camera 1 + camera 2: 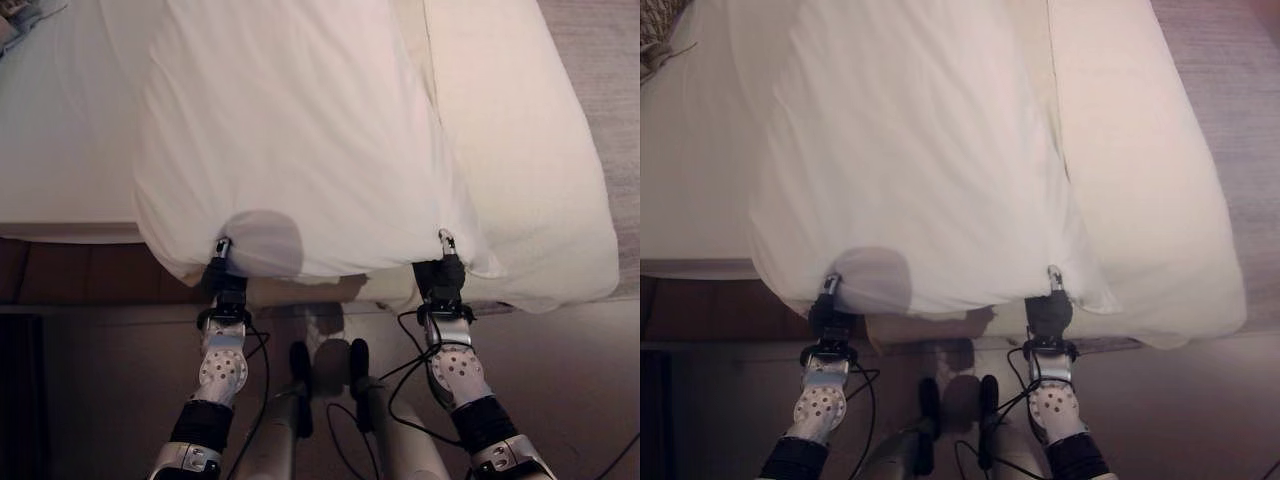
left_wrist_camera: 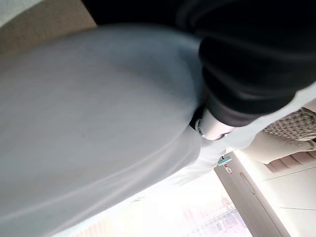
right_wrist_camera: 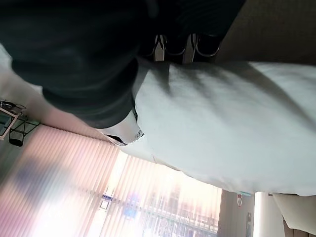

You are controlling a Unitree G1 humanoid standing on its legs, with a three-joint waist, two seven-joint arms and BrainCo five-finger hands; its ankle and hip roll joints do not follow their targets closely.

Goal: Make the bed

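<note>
Bright window w/ pale vertical blinds [image 3: 148, 197] past the right hand; a dark stand [image 3: 15, 128] near them. Grey carpet [image 1: 600, 60] beyond that hand, smooth floor [image 1: 110, 390] under both.

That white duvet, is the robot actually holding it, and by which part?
Yes. The left hand and right hand each pinch the duvet along its near edge, at the side of the bed.

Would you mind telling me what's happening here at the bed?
The robot stands at the edge of the bed, holding the near edge of a white duvet with both hands. The left hand and the right hand grip it one towards each corner, fingers tucked under the cloth. The duvet lies across the mattress, its near edge overhanging the bed.
</note>
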